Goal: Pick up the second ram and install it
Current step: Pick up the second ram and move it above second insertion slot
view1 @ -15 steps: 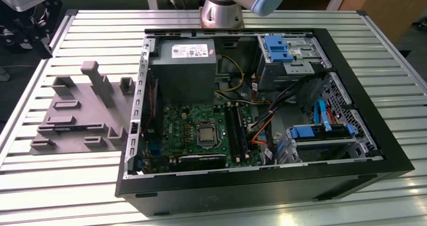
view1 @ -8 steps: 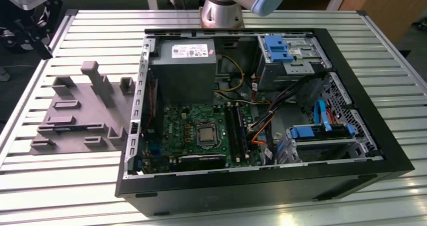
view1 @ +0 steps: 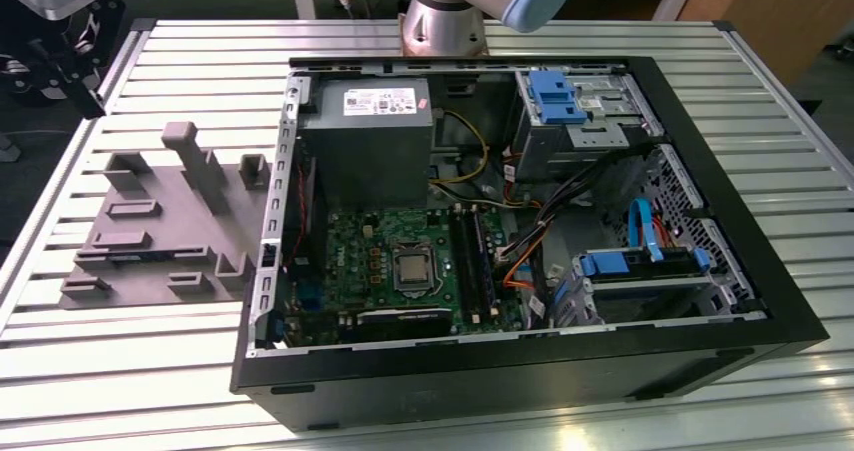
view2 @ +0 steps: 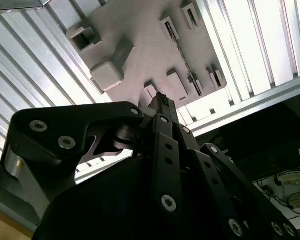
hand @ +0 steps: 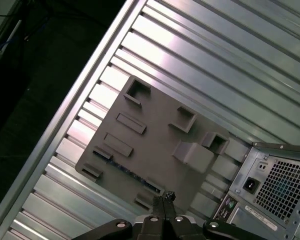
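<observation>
Fingertips (view2: 162, 107) of the gripper (hand: 165, 196) are pressed together with nothing between them, and in both wrist views they hang above the grey fixture tray (hand: 155, 135), clear of its surface, their tip lining up over the tray's edge close to one end of the second ram (hand: 132, 174). That ram stands on its long edge in the tray as a thin dark strip running along one edge of it, seated in the row of small raised blocks there and not touched by the gripper; in the second wrist view the same strip (view2: 184, 57) shows beside those blocks. Past the ram, the tray carries larger square pockets and one tall block. Just beside the tray stands the open computer case (view1: 534, 371), on the exterior view's right of it, with the green motherboard (view1: 387, 261) and its long black slots (view1: 470, 256) exposed inside. Tray and case both rest on the slatted metal table (view1: 134, 371).
</observation>
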`<act>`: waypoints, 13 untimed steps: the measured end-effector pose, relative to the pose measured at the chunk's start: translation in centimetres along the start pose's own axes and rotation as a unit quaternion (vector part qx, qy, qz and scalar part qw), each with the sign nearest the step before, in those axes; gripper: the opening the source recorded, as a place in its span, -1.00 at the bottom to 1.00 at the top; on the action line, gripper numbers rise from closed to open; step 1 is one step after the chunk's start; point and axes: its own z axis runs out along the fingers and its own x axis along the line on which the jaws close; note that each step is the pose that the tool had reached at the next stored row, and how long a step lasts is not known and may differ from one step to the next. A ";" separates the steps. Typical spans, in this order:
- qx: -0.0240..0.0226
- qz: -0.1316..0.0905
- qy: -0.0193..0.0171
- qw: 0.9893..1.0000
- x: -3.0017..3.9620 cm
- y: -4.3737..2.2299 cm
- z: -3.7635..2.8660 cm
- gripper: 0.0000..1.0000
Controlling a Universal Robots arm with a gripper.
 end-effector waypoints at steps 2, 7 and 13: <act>0.000 -0.001 0.000 1.000 0.00 0.00 0.00 -0.79; -0.001 -0.039 0.002 0.999 0.00 0.00 0.03 -0.79; -0.002 -0.093 0.004 0.996 0.00 0.00 0.10 -0.79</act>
